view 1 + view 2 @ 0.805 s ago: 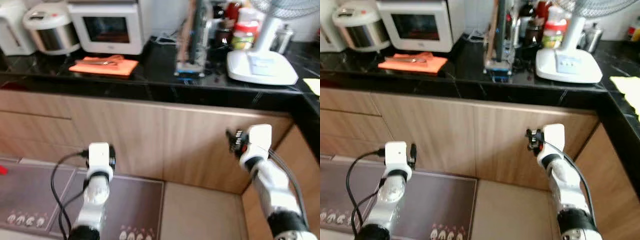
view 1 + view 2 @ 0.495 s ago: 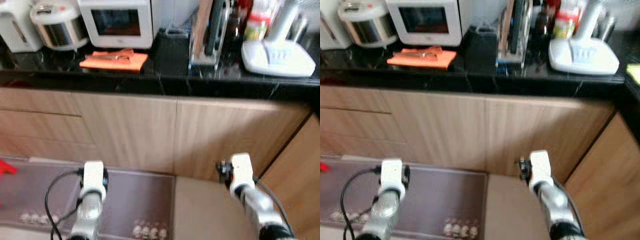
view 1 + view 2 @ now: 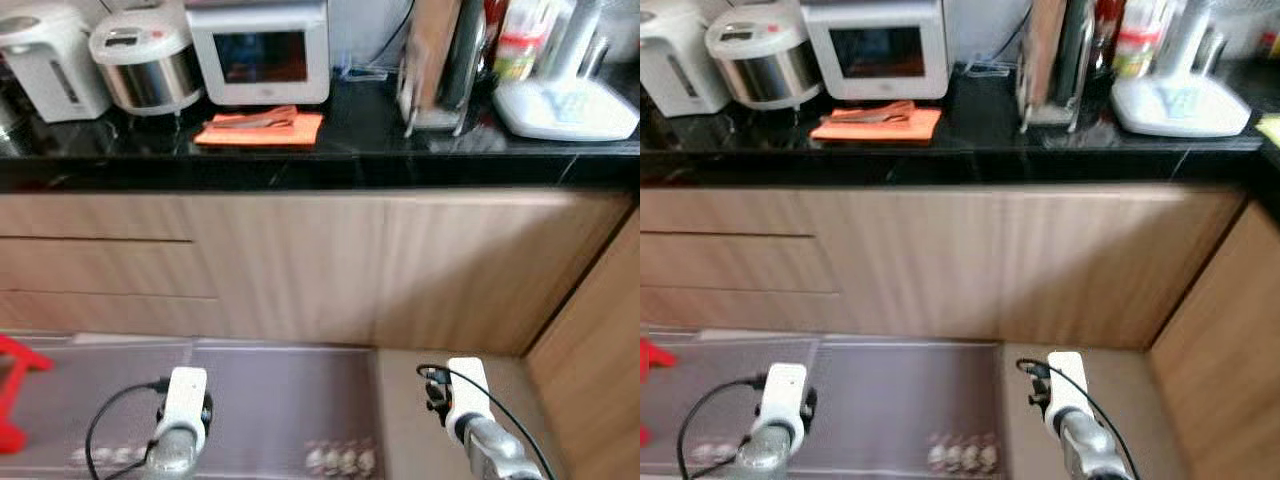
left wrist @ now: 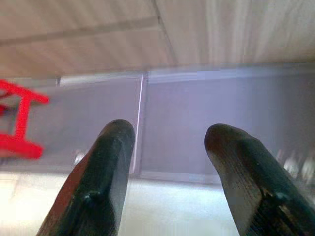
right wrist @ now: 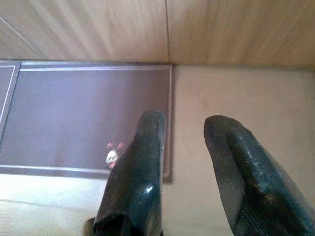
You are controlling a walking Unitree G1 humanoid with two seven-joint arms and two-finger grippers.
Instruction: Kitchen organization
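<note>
Camera shifted since earlier, arms lower in view, black surface with orange cloth, my left tool and right tool both apart, empty, left over grey mat, right over beige floor.

A home kitchen is shown. A black stone bench is set over wood-fronted cupboards and drawers. Household appliances are lined up along its back: a white kettle pot, a steel rice cooker and a small white microwave oven. An orange cloth is laid before the oven, and a rack of boards, bottles and the white base of a fan are seen farther along. A grey mat is spread on the floor below.
</note>
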